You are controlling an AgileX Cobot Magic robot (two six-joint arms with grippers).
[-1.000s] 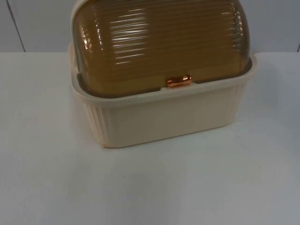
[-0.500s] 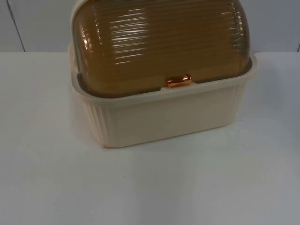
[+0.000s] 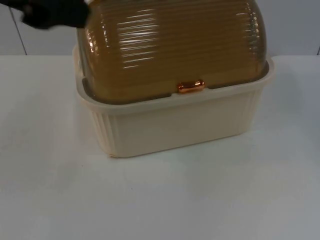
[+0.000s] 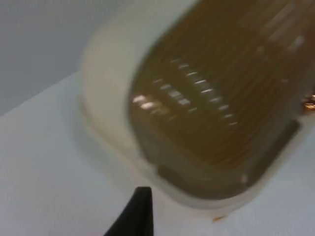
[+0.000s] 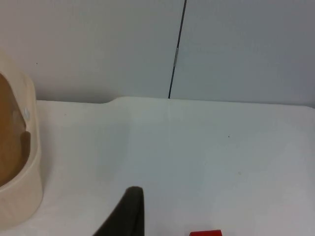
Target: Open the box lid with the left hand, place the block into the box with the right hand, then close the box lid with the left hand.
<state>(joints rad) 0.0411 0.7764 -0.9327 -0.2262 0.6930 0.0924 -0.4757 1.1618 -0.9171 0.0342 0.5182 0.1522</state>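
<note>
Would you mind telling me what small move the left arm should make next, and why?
Probably bring the left gripper down toward the copper handle: the amber lid sits shut on the cream box, the gripper is up by its rear left corner, and the red block lies outside on the table.

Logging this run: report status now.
Left gripper at box's upper left corner. Lid shut, handle untouched. Right arm waiting; red block on table.
</note>
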